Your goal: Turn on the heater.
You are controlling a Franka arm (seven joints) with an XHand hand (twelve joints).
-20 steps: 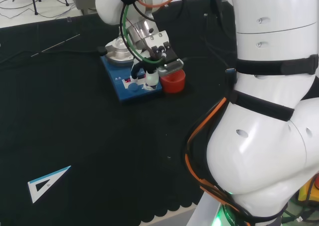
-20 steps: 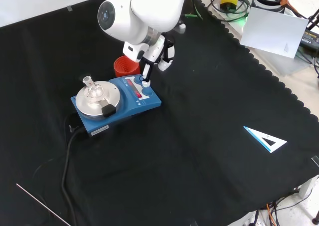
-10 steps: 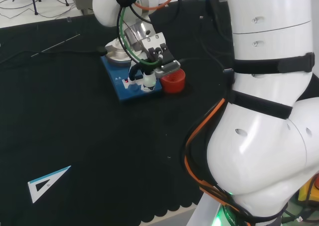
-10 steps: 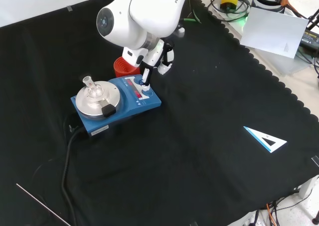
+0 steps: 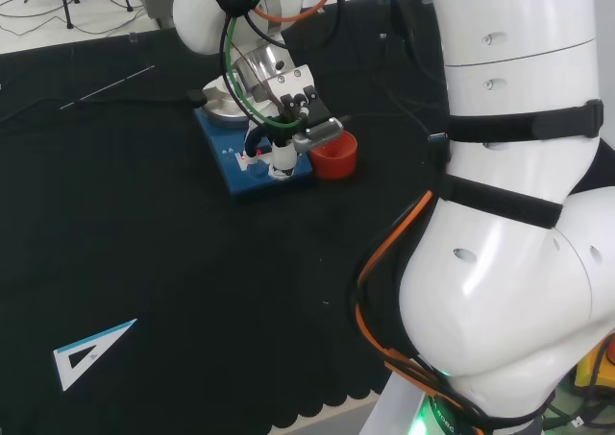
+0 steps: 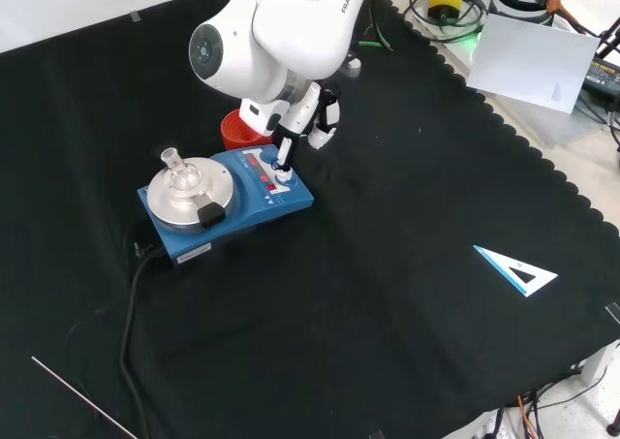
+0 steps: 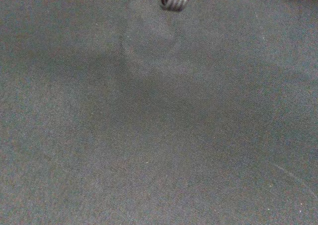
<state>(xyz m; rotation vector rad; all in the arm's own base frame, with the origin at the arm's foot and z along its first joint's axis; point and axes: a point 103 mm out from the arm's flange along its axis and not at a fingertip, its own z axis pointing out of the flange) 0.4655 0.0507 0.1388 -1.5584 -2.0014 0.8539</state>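
The blue heater (image 6: 228, 204) sits on the black cloth (image 6: 387, 342), left of middle in the front view, with a round silver plate (image 6: 187, 191) on its top and a small clear glass flask (image 6: 175, 167) standing on that plate. A black cable (image 6: 128, 313) runs from the heater's near left corner across the cloth toward the front edge. The hand (image 6: 308, 119) hangs over the heater's control end, and 1 straight finger (image 6: 286, 151) points down with its tip touching the panel by the blue knob (image 6: 283, 180); the other fingers are drawn up away from the panel and hold nothing. In the head view the same hand (image 5: 293, 118) stands over the near end of the heater (image 5: 252, 157), with a red ribbed ring (image 5: 333, 155) just beside the heater on the right. A white and blue triangle ruler (image 6: 516, 269) lies well apart on the cloth, at the right in the front view. A thin metal rod (image 6: 82, 396) lies near the lower left corner there.
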